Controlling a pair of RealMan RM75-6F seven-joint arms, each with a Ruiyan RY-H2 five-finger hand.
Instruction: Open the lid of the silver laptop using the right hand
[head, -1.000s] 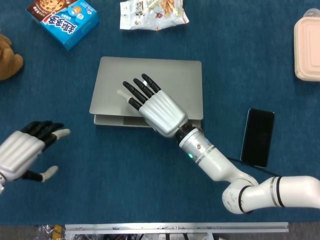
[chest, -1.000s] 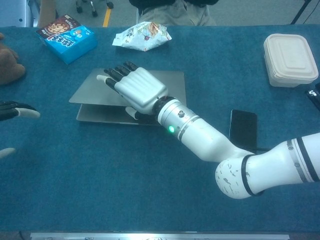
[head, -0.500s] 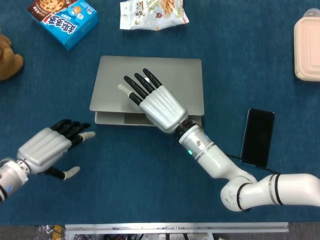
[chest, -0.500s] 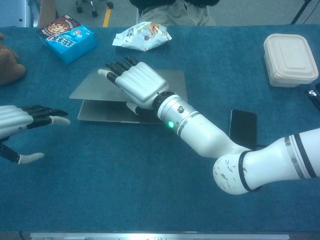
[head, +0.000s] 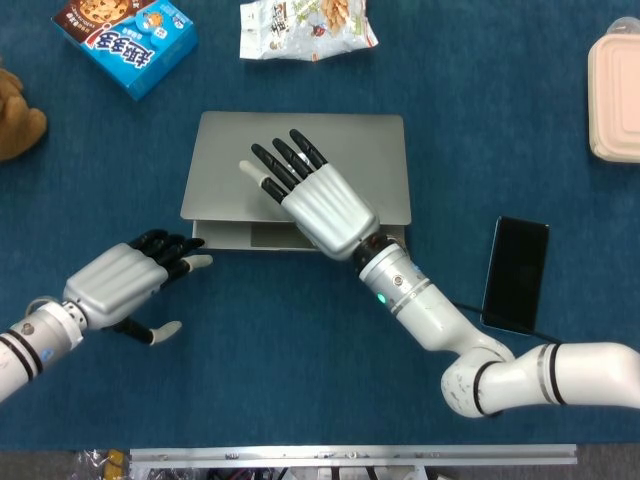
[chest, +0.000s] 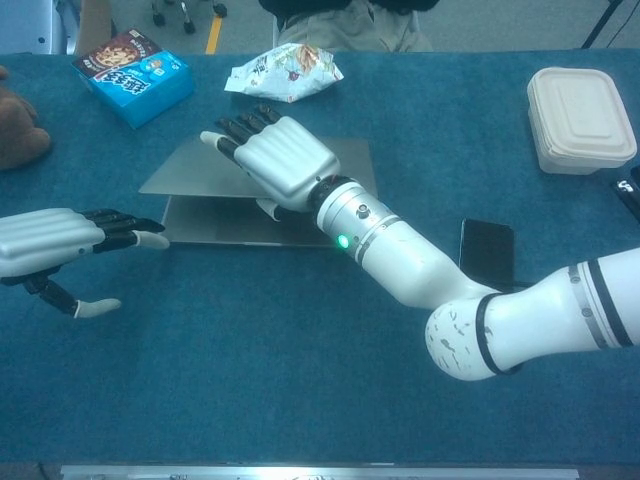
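Lifting had begun: flat silver laptop (head: 300, 165) lid raised slightly, white right hand (head: 312, 198) gripping its front edge, white left hand (head: 128, 282) empty, fingers spread; most opening remained.

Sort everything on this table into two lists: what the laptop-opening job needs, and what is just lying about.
Job in hand:
silver laptop, lid partly raised
right hand, gripping the lid's front edge
left hand, open, fingertips near the base's front left corner

Lying about:
blue cookie box
snack bag
black phone
beige lunch box
brown plush toy
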